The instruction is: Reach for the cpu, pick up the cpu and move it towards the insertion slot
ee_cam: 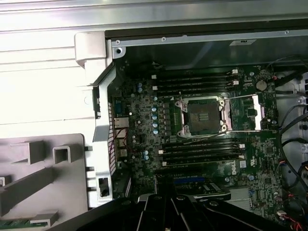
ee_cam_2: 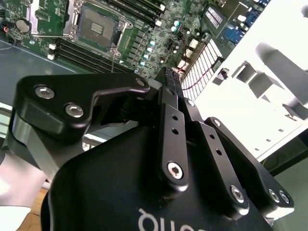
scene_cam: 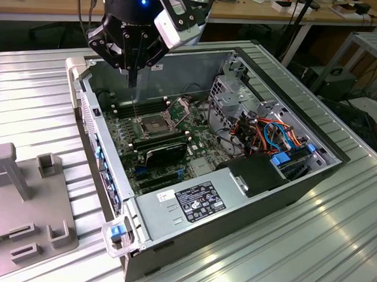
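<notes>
1 slip could hurt things: our pincer (scene_cam: 133, 82) hangs pinched narrow above the insertion slot (scene_cam: 153, 124) in the open case (scene_cam: 286, 194), we cannot tell if it grips the cpu, and bumping down could scratch that slot.

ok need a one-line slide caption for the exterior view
Robot gripper hovers over the empty insertion slot inside an open computer case lying on a ribbed metal table.

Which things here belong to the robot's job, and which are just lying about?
In the job:
tool, above the open case
insertion slot

Lying about:
memory slots
cables
power supply
grey fixture, beside the case
</notes>
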`<state>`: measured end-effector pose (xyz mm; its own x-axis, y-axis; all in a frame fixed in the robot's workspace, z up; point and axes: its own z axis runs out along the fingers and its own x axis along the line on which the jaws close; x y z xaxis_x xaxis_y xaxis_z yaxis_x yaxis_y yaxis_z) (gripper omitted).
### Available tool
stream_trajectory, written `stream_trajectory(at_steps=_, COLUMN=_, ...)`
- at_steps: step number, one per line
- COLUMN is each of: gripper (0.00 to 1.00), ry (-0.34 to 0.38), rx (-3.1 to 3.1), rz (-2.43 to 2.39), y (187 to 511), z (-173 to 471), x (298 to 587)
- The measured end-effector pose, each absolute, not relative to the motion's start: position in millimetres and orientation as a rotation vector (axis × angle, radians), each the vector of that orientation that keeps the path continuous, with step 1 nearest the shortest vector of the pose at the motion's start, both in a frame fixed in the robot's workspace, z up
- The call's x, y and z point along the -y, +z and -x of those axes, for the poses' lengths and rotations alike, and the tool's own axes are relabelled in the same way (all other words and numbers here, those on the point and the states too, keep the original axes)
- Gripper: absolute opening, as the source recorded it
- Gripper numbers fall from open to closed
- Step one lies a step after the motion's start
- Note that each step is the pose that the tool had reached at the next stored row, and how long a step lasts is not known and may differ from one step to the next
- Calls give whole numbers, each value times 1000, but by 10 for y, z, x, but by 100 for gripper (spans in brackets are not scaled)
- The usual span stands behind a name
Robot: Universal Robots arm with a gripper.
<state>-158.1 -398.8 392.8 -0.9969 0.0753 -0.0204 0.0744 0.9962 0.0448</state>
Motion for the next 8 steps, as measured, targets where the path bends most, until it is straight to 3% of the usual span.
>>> stream_trajectory(at_steps=8, gripper=11, ry=69, rx=-3117, rz=-117, y=3927, z=1640, x=3988)
